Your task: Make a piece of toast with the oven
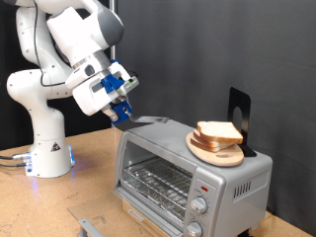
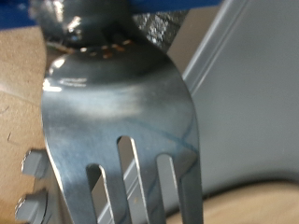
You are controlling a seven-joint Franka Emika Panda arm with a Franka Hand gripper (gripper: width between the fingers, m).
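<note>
My gripper [image 1: 122, 111] hangs just above the left end of the oven's top in the exterior view and is shut on the handle of a metal fork [image 1: 148, 120]. The fork's tines reach out flat over the oven top. In the wrist view the fork [image 2: 121, 112] fills the picture and only a blue edge of my fingers shows. The silver oven [image 1: 188, 168] stands with its glass door open; the wire rack [image 1: 158, 180] shows inside. A pile of bread slices [image 1: 219, 132] lies on a round wooden plate [image 1: 209, 150] on the oven top. No single slice shows apart from the pile.
A black upright stand [image 1: 240, 111] sits behind the plate on the oven. The robot's white base [image 1: 49, 153] stands at the exterior view's left on the wooden table [image 1: 89, 183]. The open oven door's handle shows at the exterior view's bottom edge. Black curtain behind.
</note>
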